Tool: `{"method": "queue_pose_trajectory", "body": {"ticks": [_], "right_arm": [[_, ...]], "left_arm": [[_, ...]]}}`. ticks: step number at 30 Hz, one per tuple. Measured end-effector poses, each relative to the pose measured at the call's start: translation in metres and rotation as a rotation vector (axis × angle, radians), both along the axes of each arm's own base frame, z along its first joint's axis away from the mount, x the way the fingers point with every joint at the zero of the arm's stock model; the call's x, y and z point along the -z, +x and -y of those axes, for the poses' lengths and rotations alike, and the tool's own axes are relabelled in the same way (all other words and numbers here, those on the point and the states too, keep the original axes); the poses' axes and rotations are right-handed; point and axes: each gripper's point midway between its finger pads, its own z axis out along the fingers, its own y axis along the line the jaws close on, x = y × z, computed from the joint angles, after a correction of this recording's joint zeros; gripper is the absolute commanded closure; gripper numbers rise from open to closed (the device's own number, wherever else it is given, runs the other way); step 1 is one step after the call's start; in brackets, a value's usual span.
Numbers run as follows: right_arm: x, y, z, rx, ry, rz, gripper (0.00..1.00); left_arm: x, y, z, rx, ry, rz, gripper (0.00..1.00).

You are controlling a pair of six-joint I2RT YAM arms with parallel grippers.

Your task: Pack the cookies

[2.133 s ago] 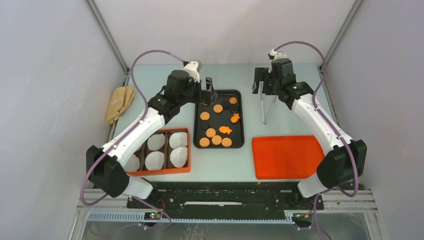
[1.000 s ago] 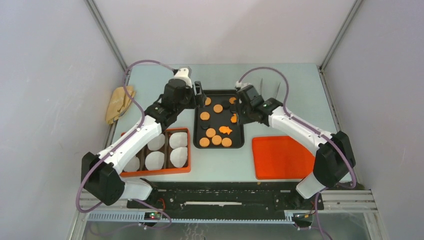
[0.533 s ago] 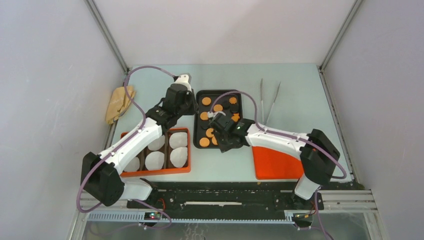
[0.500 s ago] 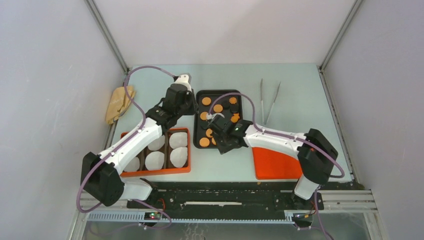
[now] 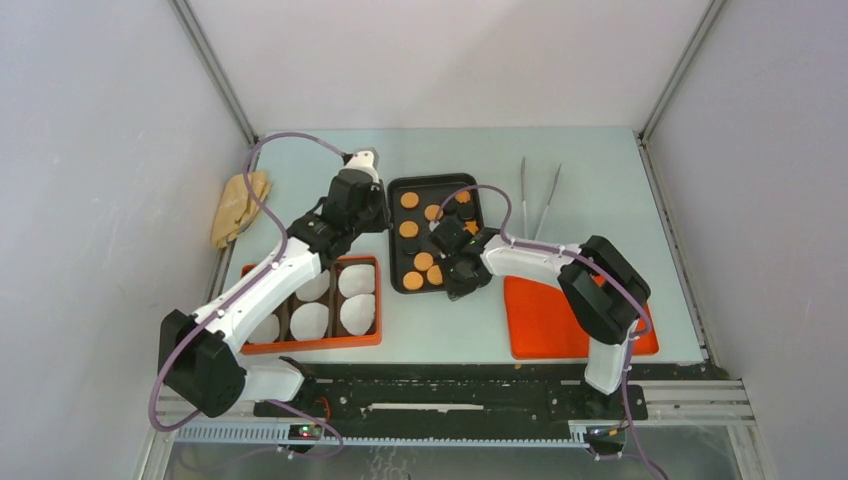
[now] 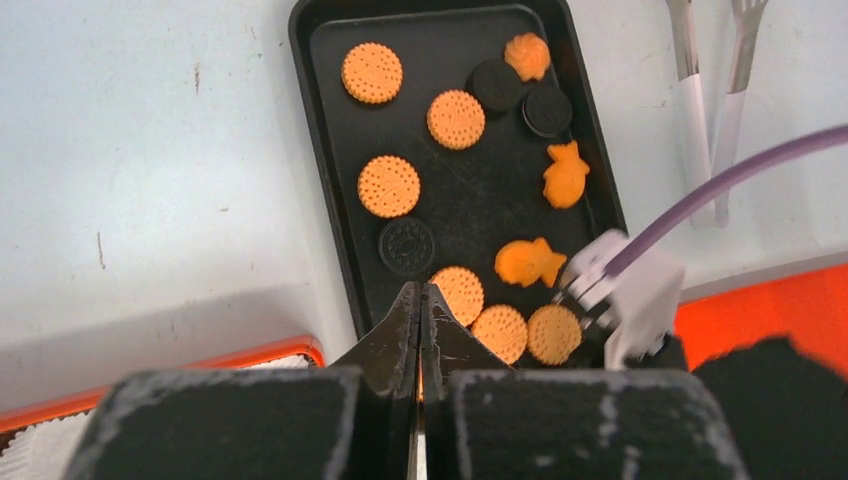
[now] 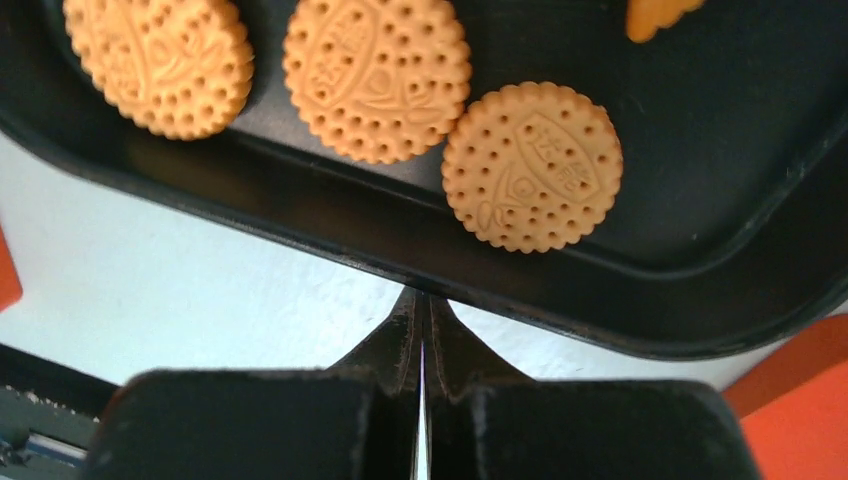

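The cookies [image 6: 456, 118] lie on a black tray [image 5: 393, 240]: round orange-brown ones, dark round ones [image 6: 407, 246] and orange fish shapes [image 6: 530, 262]. My left gripper [image 6: 420, 290] is shut with nothing in it, its tips over the tray's near left part beside a round cookie [image 6: 460, 293]; from above, the left gripper [image 5: 381, 217] sits at the tray's left edge. My right gripper [image 7: 420, 297] is shut and empty, its tips at the tray's near rim [image 7: 400, 250], just short of three round cookies [image 7: 532, 165]. From above, the right gripper [image 5: 456, 287] is at the tray's near right corner.
An orange box [image 5: 372, 340] with white paper liners [image 5: 309, 320] stands left of the tray. An orange lid [image 5: 545, 320] lies to the right. Metal tongs [image 5: 535, 205] lie at the back right, and a brown cloth [image 5: 240, 205] at the far left edge.
My right arm swung from the back right across the tray down to its near rim and its jaws closed. The left gripper closed and shifted slightly. The tongs stayed on the table.
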Motion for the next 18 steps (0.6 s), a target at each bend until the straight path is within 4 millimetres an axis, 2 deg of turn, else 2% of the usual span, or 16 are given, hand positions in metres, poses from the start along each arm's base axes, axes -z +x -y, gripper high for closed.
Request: {"method": "queue_pose_trajectory", "body": {"ticks": [4,8,12,18], "right_arm": [[0.0,0.022,0.016,0.065,0.006,-0.005,1.0],[0.0,0.046,0.019,0.094,0.01,0.008,1.0],[-0.003,0.071,0.007,0.089,0.039,0.021,1.0],[-0.009,0.102,-0.025,0.056,0.091,0.042,1.0]], "left_arm": [[0.004,-0.003,-0.007,-0.022,0.024,-0.016,1.0],[0.008,-0.011,-0.017,-0.051,0.053,-0.043,1.0],[0.005,-0.022,-0.031,-0.091,0.064,-0.046,1.0],[0.028,-0.055,-0.053,-0.14,0.086,-0.103,1.0]]}}
